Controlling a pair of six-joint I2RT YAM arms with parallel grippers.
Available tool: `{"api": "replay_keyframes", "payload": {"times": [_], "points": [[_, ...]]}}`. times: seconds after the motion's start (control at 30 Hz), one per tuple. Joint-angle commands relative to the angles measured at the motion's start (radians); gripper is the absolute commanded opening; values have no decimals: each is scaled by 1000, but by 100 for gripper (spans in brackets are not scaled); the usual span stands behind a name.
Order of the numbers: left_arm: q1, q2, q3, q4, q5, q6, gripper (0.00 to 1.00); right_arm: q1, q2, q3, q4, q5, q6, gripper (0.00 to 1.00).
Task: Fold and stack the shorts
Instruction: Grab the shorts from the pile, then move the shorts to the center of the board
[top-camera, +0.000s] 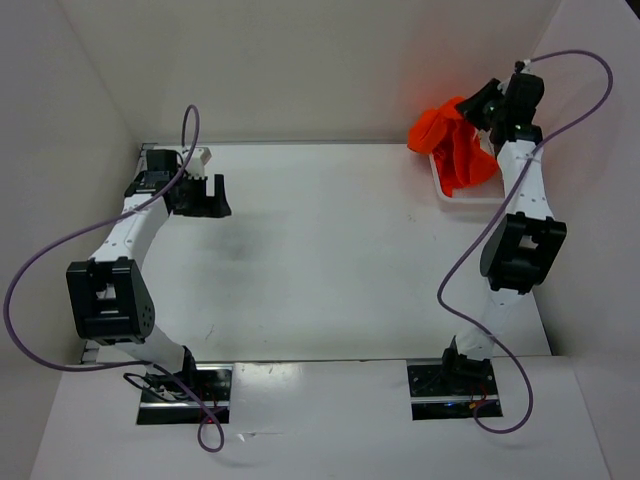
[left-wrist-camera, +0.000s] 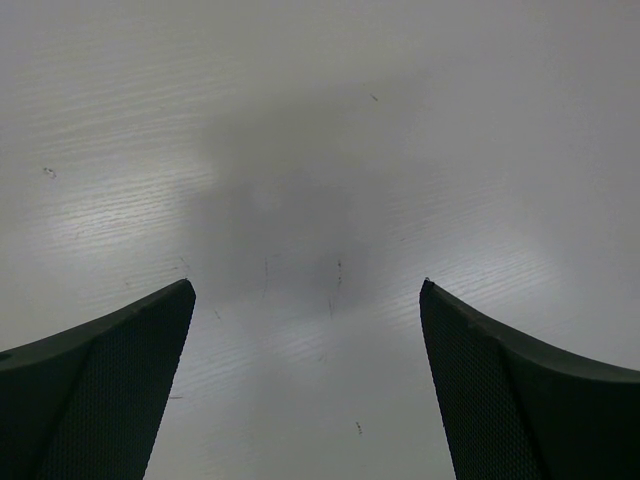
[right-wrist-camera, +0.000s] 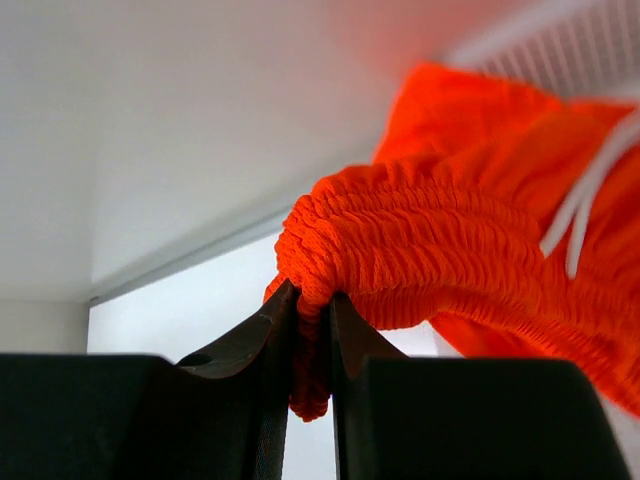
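Observation:
The bright orange shorts (top-camera: 452, 145) hang bunched at the far right, lifted above a white mesh basket (top-camera: 445, 192). My right gripper (top-camera: 468, 112) is shut on their ruched waistband; in the right wrist view the gripper (right-wrist-camera: 312, 295) pinches a fold of the shorts (right-wrist-camera: 440, 240), and the white drawstring (right-wrist-camera: 590, 190) hangs at the right. My left gripper (top-camera: 207, 192) is open and empty at the far left of the table; its wrist view shows the gripper (left-wrist-camera: 308, 290) over bare tabletop.
White walls close the table on the left, back and right. The basket's rim shows under the shorts, and its mesh (right-wrist-camera: 580, 45) shows in the right wrist view. Purple cables loop from both arms.

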Motion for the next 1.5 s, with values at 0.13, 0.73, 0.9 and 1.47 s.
{"api": "replay_keyframes", "payload": {"times": [0.13, 0.73, 0.9, 1.47], "points": [[1, -107, 35, 62, 51, 4, 100, 188, -141, 319, 199, 136, -208, 0], [1, -411, -90, 64, -120, 4, 100, 645, 64, 941, 51, 7, -208, 0], [12, -444, -90, 27, -105, 4, 100, 645, 51, 774, -8, -30, -199, 0], [-229, -273, -305, 27, -234, 4, 100, 568, -308, -420, 21, -114, -300, 0]]}}
